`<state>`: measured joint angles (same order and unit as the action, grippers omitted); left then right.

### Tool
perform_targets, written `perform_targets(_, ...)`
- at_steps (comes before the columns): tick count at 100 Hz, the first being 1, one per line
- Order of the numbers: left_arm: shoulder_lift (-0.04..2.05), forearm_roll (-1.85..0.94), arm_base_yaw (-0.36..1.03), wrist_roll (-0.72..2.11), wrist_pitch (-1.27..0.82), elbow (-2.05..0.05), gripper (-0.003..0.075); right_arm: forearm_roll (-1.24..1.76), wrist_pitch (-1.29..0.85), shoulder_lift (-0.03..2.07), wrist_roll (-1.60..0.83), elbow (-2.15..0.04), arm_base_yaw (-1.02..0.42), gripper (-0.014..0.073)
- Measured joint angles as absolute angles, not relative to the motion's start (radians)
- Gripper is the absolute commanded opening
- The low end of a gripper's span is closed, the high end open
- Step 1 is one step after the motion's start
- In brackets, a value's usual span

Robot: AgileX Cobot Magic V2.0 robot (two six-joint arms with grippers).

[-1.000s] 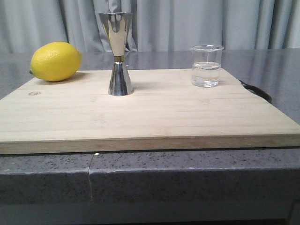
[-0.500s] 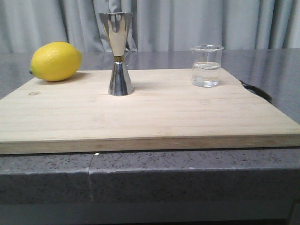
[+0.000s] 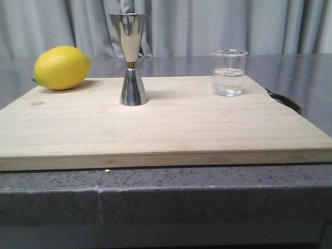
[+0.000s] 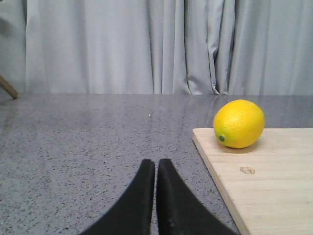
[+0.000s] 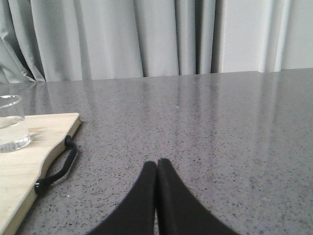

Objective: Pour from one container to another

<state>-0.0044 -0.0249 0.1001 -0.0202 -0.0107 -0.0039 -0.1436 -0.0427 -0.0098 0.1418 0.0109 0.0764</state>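
— Left wrist view: saw the left gripper [image 4: 155, 166] low over the grey counter [image 4: 88, 142], fingers pressed together, nothing between them. Noticed beside it the wooden board [image 4: 274, 191], with the lemon [image 4: 238, 123] resting near its corner.

— And right wrist view? Found the right gripper [image 5: 156, 169] closed too, holding nothing, over bare counter, well apart from the board's black handle [image 5: 56, 169]. Caught only the edge of the beaker [image 5: 10, 125], standing on the board near that handle.

— Front view: showed no gripper at all. Stood upright on the board, toward the far right, the beaker with clear liquid inside, about half full.

— Placed the jigger [image 3: 129, 59] left of the middle, upright, well apart from the beaker, gold band at the narrow waist. Left the lemon at the far left corner, wholly on the board.
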Motion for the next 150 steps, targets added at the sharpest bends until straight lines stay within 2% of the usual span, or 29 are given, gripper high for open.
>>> perform_targets(19, -0.004, -0.077, 0.100, -0.020, -0.064, -0.057, -0.0019, -0.145, -0.063, -0.010, 0.143, -0.022, 0.076, -0.0070)
perform_targets(38, 0.004, -0.079, 0.100, -0.020, -0.179, -0.232, -0.0019, -0.145, -0.139, 0.011, 0.143, -0.168, 0.076, -0.0070)
perform_targets(58, 0.138, -0.016, 0.100, 0.009, -0.306, -0.417, -0.0019, -0.145, -0.251, 0.165, 0.143, -0.352, 0.076, -0.0070)
perform_targets(80, 0.328, 0.000, 0.100, 0.027, -0.340, -0.545, -0.0019, -0.178, -0.392, 0.368, 0.143, -0.532, 0.069, -0.0070)
perform_targets(102, 0.445, 0.000, 0.100, 0.032, -0.344, -0.564, -0.0019, -0.196, -0.430, 0.486, 0.143, -0.590, 0.069, -0.0070)
perform_targets(150, 0.490, 0.000, 0.100, 0.033, -0.338, -0.564, -0.0019, -0.197, -0.446, 0.497, 0.141, -0.592, 0.069, -0.0070)
